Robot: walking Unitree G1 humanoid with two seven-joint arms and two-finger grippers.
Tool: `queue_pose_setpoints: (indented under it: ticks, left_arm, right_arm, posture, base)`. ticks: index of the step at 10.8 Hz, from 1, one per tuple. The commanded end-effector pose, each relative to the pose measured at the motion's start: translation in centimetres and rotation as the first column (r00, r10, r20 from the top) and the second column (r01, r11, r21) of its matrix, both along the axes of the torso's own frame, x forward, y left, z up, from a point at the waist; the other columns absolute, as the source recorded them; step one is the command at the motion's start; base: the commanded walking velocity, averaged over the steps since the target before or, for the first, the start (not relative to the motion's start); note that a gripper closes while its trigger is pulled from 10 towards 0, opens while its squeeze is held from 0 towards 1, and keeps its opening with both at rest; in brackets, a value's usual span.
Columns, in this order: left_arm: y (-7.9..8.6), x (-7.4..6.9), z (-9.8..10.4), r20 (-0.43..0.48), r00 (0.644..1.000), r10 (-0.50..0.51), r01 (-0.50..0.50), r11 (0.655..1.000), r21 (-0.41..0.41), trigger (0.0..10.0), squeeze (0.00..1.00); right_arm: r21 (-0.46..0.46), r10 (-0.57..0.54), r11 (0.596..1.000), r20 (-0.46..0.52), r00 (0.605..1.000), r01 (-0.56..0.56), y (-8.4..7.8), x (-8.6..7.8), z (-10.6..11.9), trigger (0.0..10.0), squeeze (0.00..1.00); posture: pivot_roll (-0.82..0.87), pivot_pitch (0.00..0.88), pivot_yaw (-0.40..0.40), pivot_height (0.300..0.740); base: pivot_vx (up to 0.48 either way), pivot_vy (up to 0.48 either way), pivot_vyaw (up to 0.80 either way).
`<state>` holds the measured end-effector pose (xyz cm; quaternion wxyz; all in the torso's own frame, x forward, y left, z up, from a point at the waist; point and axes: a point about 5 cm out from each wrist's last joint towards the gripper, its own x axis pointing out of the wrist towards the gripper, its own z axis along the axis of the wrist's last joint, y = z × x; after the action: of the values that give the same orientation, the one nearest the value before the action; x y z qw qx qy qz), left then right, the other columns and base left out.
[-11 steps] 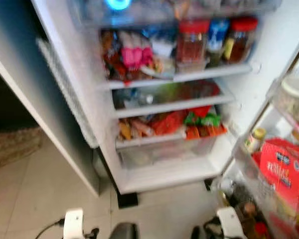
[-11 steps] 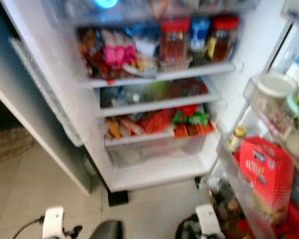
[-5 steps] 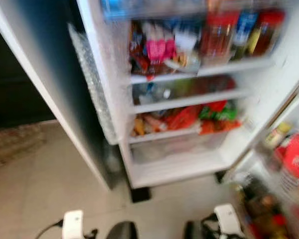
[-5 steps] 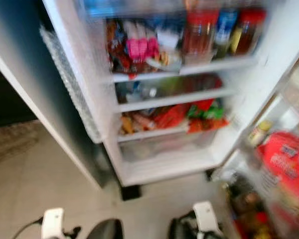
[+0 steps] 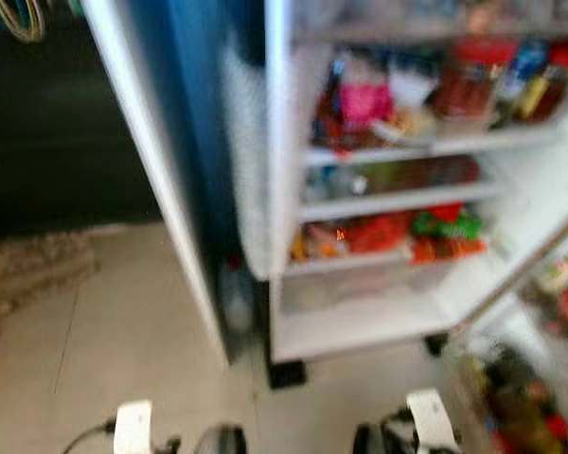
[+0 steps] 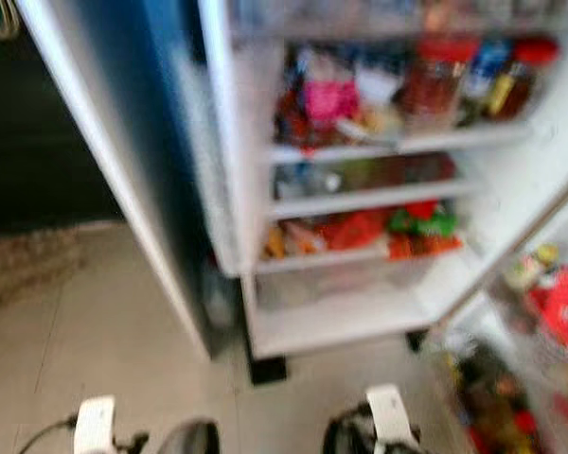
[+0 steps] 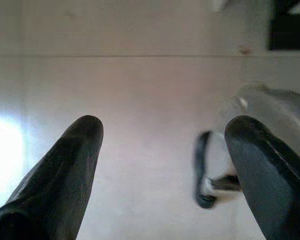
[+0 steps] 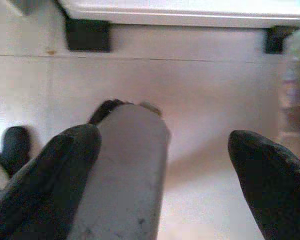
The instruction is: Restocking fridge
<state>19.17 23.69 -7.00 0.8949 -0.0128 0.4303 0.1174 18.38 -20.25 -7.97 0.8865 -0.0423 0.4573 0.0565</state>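
White open fridge (image 5: 360, 322), stocked shelves, upper right of frame.
Left gripper (image 7: 160, 165) and right gripper (image 8: 162, 170): fingers apart, empty, above tiled floor (image 5: 104, 331).

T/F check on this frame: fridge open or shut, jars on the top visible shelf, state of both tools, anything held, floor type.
1. The fridge stands open. True.
2. Red-lidded jars sit on its upper visible shelf. True.
3. The left tool is shut on a bottle. False: its fingers are spread apart over bare floor, holding nothing.
4. The right tool is open. True: its fingers are wide apart, nothing between the tips.
5. The floor is dark carpet. False: it is pale tile with visible joints.
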Motion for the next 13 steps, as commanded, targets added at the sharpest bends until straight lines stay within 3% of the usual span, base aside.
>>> queue_pose_setpoints:
  ticks: [1,6,12,13]
  left_arm:
    - [-0.46,-0.26,-0.26,-0.011,1.000,-0.005,0.005,1.000,-0.008,10.0,0.00]
    - [-0.43,-0.20,-0.22,-0.012,1.000,-0.021,0.021,1.000,0.006,10.0,0.00]
    - [-0.33,-0.07,-0.11,-0.005,0.999,-0.033,0.033,0.999,0.012,10.0,0.00]
    - [-0.31,-0.08,-0.11,-0.007,0.999,-0.035,0.035,0.999,0.014,10.0,0.00]
  right_arm:
    - [-0.006,-0.002,1.000,-0.103,0.995,0.002,-0.24,-2.45,-1.16,10.0,0.00]
    - [0.011,-0.005,1.000,-0.096,0.995,0.006,-0.22,-2.45,-1.13,10.0,0.00]
    - [0.010,-0.029,0.999,-0.102,0.994,0.030,-0.16,-2.53,-1.20,10.0,0.00]
    - [0.010,-0.033,0.999,-0.101,0.994,0.034,-0.16,-2.53,-1.21,10.0,0.00]
  posture:
    - [0.04,0.140,0.011,0.621]
    - [0.05,0.143,0.008,0.626]
    - [0.05,0.116,0.014,0.740]
    - [0.05,0.116,0.014,0.740]
  base:
    - [0.000,0.379,0.00]
    - [0.000,0.075,0.00]
    - [0.000,0.000,0.00]
    - [0.000,0.000,0.00]
